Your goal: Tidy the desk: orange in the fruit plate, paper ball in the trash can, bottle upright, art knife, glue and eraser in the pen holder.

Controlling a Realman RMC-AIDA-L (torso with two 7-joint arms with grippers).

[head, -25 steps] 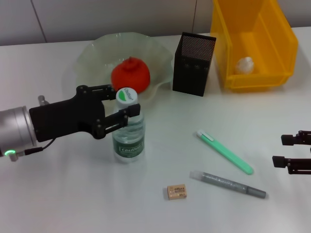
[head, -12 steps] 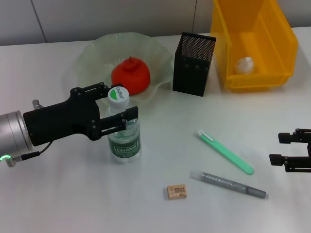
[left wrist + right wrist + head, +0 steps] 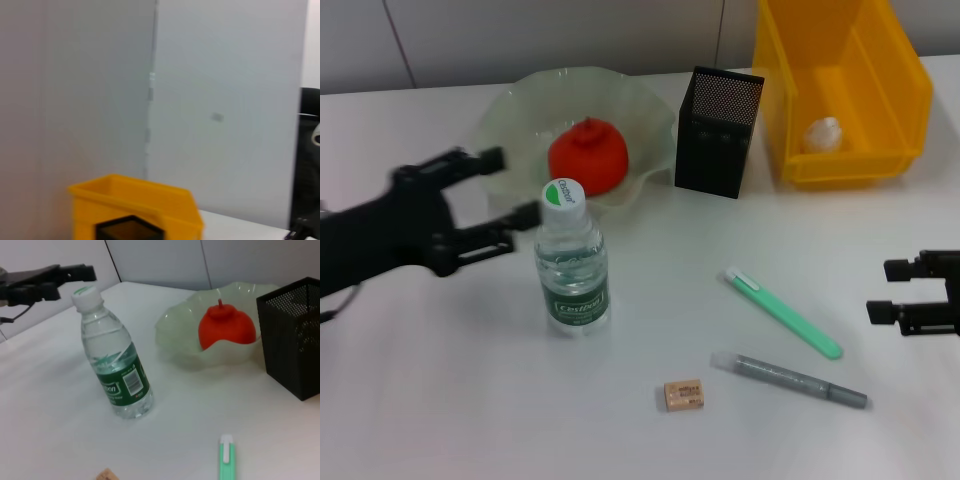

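Note:
The clear bottle (image 3: pixel 572 265) (image 3: pixel 112 370) with a green label stands upright on the table, nothing touching it. My left gripper (image 3: pixel 508 186) (image 3: pixel 65 280) is open, just left of the cap and apart from it. The orange (image 3: pixel 588 155) (image 3: pixel 227 327) lies in the glass fruit plate (image 3: pixel 520 100) (image 3: pixel 175 340). A paper ball (image 3: pixel 823 133) sits in the yellow trash can (image 3: pixel 895 110) (image 3: pixel 135 205). The green art knife (image 3: pixel 783 312) (image 3: pixel 226 460), grey glue (image 3: pixel 790 379) and eraser (image 3: pixel 683 394) (image 3: pixel 106 475) lie on the table. At the right edge my right gripper (image 3: pixel 888 290) stands open and holds nothing.
The black mesh pen holder (image 3: pixel 718 130) (image 3: pixel 295 345) (image 3: pixel 127 230) stands between the plate and the trash can. A grey wall runs behind the table.
My left gripper has let go of the bottle and drawn back to the left. The bottle stays upright. The right gripper has shifted slightly up along the right edge.

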